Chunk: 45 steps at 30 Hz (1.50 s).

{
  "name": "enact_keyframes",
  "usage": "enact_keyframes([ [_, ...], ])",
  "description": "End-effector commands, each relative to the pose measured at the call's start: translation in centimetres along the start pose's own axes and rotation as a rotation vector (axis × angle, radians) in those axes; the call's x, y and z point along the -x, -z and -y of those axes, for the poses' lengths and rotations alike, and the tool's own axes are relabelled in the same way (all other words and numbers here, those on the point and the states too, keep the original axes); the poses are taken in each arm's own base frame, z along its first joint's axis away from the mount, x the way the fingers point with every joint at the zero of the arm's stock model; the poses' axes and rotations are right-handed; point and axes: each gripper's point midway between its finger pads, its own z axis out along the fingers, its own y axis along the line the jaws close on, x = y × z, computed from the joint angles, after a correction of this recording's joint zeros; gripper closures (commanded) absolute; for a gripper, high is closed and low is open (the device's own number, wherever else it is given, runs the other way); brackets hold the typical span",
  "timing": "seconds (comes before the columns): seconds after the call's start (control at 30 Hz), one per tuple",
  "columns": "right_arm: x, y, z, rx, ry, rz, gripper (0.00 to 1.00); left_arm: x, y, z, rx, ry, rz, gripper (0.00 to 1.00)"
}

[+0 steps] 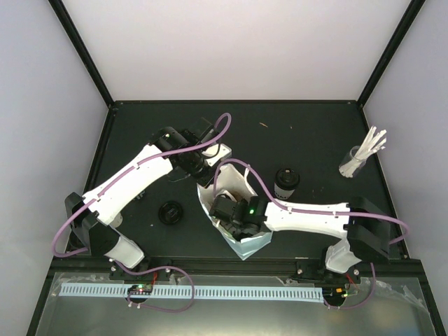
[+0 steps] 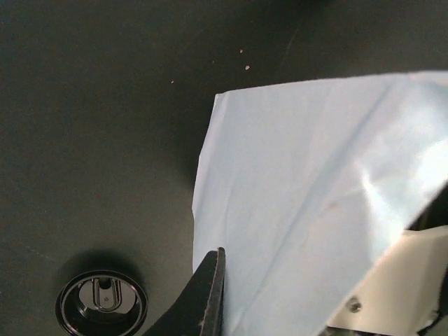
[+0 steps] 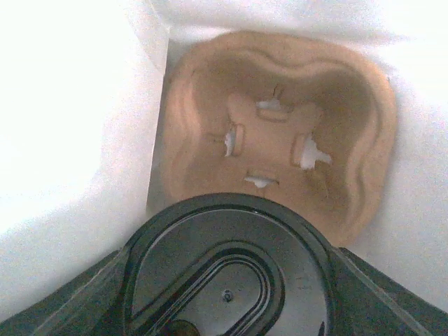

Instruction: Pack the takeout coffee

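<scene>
Brown moulded-pulp carrier point(image 3: 336, 112) lies below the black-lidded cup point(image 3: 224, 280) that the right end effector point(image 1: 234, 215) grips wide. The light-blue paper bag point(image 2: 308, 196) could collapse if the left end effector's point(image 1: 203, 170) closed pinch slips.

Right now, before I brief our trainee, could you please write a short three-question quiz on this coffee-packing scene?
1. True or false: the brown moulded-pulp cup carrier lies inside the light-blue paper bag.
2. What does the right gripper hold? A) a black-lidded cup B) a drinking straw C) nothing
3. What stands near the far right corner of the dark table?

Key: 1 true; 2 A; 3 the clear glass of white sticks.
</scene>
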Motion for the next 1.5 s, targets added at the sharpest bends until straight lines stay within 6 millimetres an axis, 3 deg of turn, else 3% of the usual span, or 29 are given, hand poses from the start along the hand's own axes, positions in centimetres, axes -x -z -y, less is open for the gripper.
enact_keyframes([
  [0.0,-16.6,-3.2,0.0,-0.006,0.046,-0.641,0.59,0.5,0.6,-0.7,0.03,0.021,0.023,0.97],
  [0.3,-15.7,-1.8,-1.7,0.127,0.012,-0.581,0.59,0.5,0.6,-0.8,0.034,0.021,0.02,0.97],
  [0.6,-13.7,-0.7,-2.1,0.224,-0.052,-0.512,0.59,0.4,0.5,-0.8,0.035,0.02,0.016,0.97],
  [0.73,-13.8,-0.7,-2.2,0.256,-0.062,-0.511,0.59,0.5,0.6,-0.8,0.035,0.019,0.018,0.97],
  [1.33,-13.1,-0.4,-2.9,0.291,-0.037,-0.515,0.59,0.6,0.8,-0.5,0.025,0.018,0.02,0.97],
  [1.47,-13.2,-0.8,-1.1,0.167,-0.024,-0.535,0.6,0.7,0.7,-0.5,0.022,0.018,0.02,0.97],
])
